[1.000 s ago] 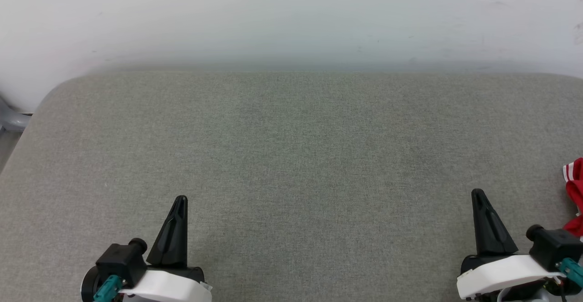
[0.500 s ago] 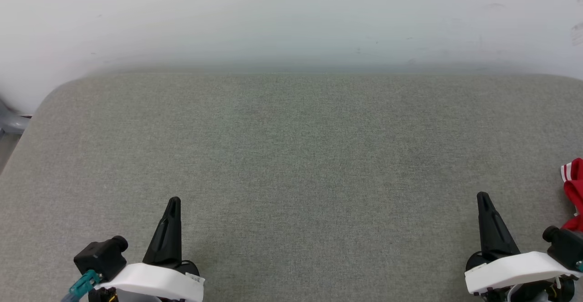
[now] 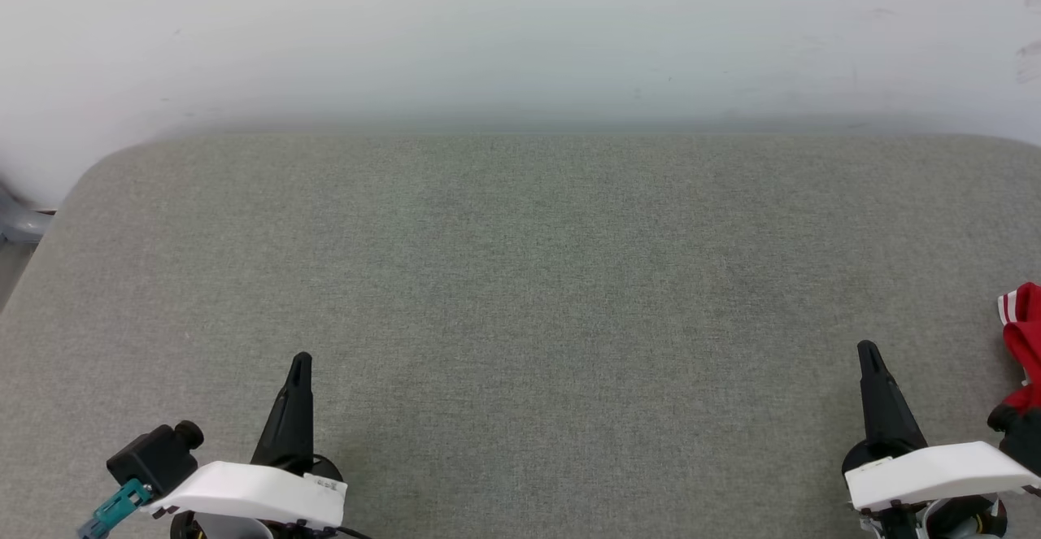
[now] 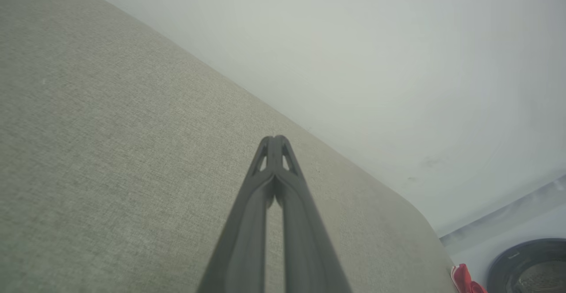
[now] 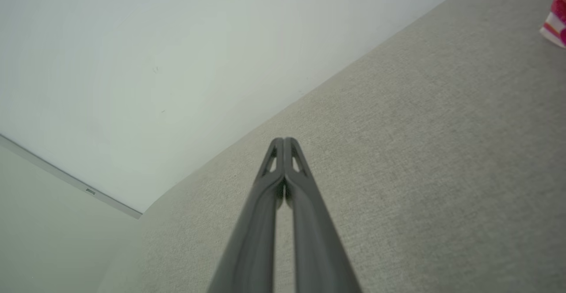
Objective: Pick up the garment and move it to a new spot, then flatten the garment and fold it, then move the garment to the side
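Note:
A small part of the red garment (image 3: pixel 1023 336) with striped trim lies at the right edge of the grey cushioned surface (image 3: pixel 520 279); most of it is out of view. A red scrap of the garment (image 4: pixel 464 279) shows low right in the left wrist view, and the garment's (image 5: pixel 556 21) striped edge sits at the upper right of the right wrist view. My left gripper (image 3: pixel 300 358) rests at the lower left, shut and empty. My right gripper (image 3: pixel 867 347) sits at the lower right, shut and empty, a little left of the garment and apart from it.
A white wall (image 3: pixel 520 35) rises behind the cushioned surface. The surface's rounded left corner (image 3: pixel 89 173) drops to the floor, where a grey object (image 3: pixel 16 222) stands. A dark round object (image 4: pixel 530 266) is on the floor in the left wrist view.
Both grippers have drawn back toward the bottom corners of the head view, the left one leftward and the right one rightward. The garment has stayed put.

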